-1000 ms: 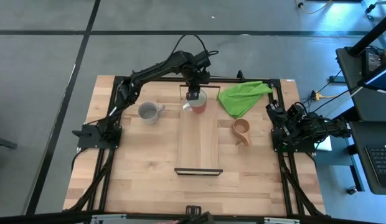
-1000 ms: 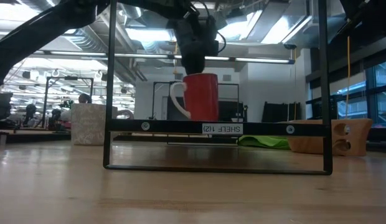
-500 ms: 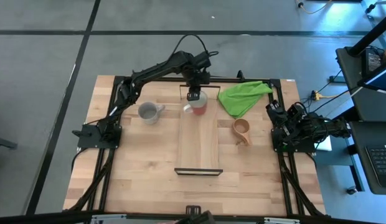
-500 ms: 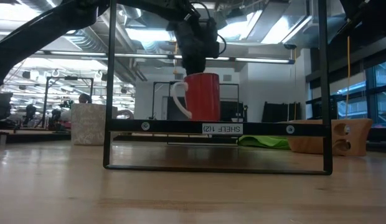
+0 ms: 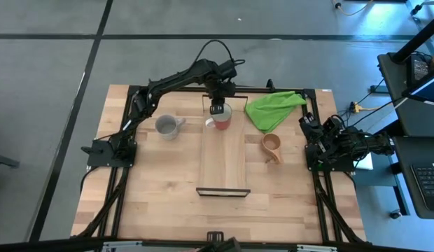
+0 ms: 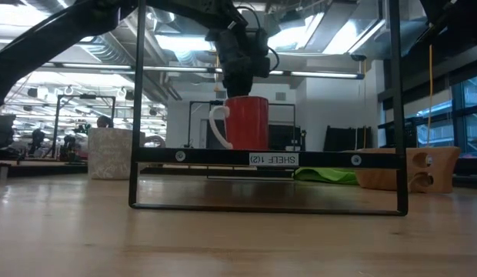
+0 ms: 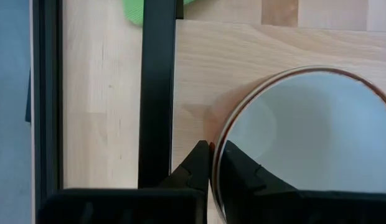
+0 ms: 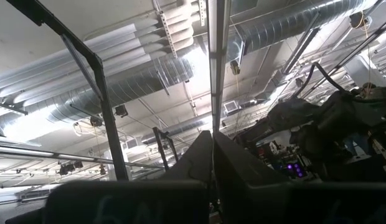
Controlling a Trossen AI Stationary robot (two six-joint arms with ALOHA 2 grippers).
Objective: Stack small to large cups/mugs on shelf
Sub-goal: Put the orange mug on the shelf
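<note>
Fingers of the left gripper [image 7: 213, 163] pinch the red mug's [image 5: 221, 117] rim, setting it at the shelf's [image 5: 222, 157] far end as base.

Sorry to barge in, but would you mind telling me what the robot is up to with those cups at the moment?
The left gripper is pinching the rim of the red mug, holding it at the far end of the shelf; in the low view its base looks level with the board. The grey mug sits on the table to the shelf's left, the small wooden cup to its right, near the green cloth. The right arm waits folded at the table's right edge.
</note>
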